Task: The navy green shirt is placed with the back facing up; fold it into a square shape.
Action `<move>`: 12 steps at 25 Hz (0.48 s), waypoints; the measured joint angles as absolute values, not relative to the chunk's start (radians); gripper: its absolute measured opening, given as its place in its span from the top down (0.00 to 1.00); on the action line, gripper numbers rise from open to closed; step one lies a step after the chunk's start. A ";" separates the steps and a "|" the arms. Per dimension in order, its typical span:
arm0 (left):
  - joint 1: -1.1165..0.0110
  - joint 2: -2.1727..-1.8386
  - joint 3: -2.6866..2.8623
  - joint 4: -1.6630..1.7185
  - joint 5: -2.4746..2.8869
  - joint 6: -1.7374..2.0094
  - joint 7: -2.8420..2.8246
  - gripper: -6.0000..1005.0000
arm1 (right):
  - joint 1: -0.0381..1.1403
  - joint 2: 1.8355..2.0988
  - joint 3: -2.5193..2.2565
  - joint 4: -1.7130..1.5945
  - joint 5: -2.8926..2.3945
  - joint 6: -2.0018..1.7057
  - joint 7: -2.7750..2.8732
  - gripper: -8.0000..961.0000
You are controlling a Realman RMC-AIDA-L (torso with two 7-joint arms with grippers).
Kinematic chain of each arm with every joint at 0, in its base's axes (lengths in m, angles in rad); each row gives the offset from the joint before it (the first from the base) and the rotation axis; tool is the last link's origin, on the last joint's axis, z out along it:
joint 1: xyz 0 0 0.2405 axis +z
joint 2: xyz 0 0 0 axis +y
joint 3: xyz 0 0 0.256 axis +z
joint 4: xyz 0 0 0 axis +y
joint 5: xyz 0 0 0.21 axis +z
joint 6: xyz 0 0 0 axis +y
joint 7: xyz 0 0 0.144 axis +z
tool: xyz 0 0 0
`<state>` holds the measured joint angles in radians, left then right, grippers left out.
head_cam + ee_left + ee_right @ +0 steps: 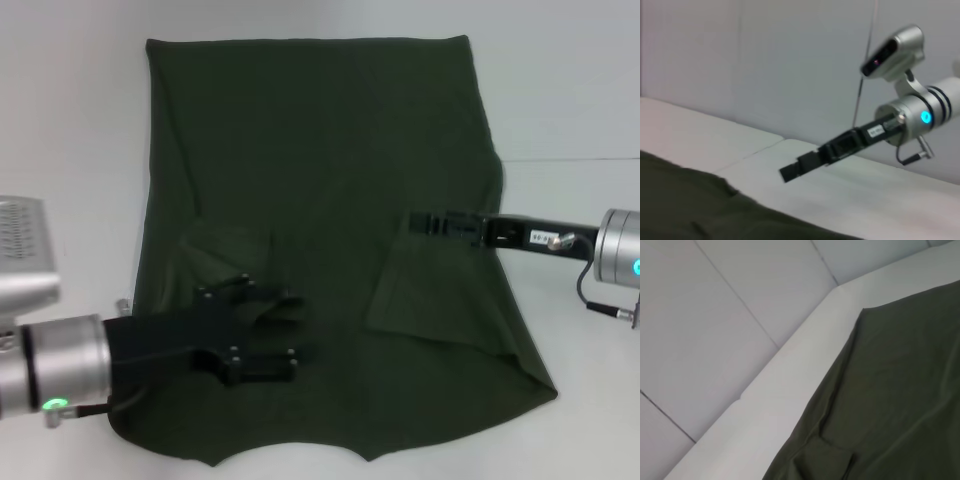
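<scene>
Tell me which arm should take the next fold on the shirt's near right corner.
Probably the right. The right gripper hovers over the navy green shirt on that side, by its folded-in sleeve flap. The left gripper sits over the opposite near side, so it would have to cross over.

The setting looks like a robot test cell or lab rather than a home or shop. A plain white table (580, 90) fills the head view, bare of any household furnishing, with a straight seam running in from its right edge. Behind the table's far edge the wrist views show a wall of large pale panels (715, 330) meeting at thin dark joints, with no window, shelf or decoration on it. The only thing laid out on the table is the navy green shirt (320, 200), spread flat. Two metal robot arms with lit green and blue indicator rings reach in over the table's left and right edges.
</scene>
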<state>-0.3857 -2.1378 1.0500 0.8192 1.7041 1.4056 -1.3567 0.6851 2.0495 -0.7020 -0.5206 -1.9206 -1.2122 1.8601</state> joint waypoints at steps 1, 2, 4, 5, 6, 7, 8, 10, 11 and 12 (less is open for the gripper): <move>-0.379 -2.133 1.038 0.819 1.704 1.415 -1.362 0.06 | 0.681 2.056 -0.701 -0.521 -1.917 -1.214 1.854 0.12; -0.371 -2.128 1.028 0.819 1.705 1.421 -1.366 0.06 | 0.678 2.062 -0.700 -0.521 -1.910 -1.215 1.845 0.09; -0.346 -2.118 0.993 0.821 1.707 1.428 -1.368 0.06 | 0.670 2.071 -0.698 -0.517 -1.886 -1.217 1.823 0.04; -0.336 -2.115 0.977 0.822 1.711 1.429 -1.368 0.06 | 0.667 2.075 -0.698 -0.515 -1.874 -1.216 1.814 0.04; -0.336 -2.115 0.977 0.822 1.711 1.429 -1.368 0.06 | 0.663 2.082 -0.699 -0.512 -1.858 -1.210 1.806 0.04; -0.309 -2.111 0.913 0.829 1.741 1.429 -1.367 0.06 | 0.663 2.082 -0.699 -0.512 -1.858 -1.210 1.806 0.04; -0.304 -2.111 0.900 0.832 1.749 1.429 -1.367 0.06 | 0.663 2.084 -0.700 -0.508 -1.852 -1.206 1.803 0.04; -0.288 -2.111 0.864 0.841 1.771 1.428 -1.368 0.06 | 0.665 2.085 -0.703 -0.499 -1.841 -1.204 1.799 0.04; -0.279 -2.111 0.848 0.845 1.783 1.426 -1.368 0.06 | 0.667 2.085 -0.703 -0.494 -1.837 -1.203 1.798 0.04; -0.271 -2.111 0.833 0.848 1.794 1.424 -1.368 0.06 | 0.669 2.085 -0.702 -0.491 -1.834 -1.202 1.797 0.04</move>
<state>-0.2707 -2.1109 0.8329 0.8484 1.7937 1.4235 -1.3678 0.6688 2.0854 -0.7022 -0.4912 -1.8336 -1.2017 1.7968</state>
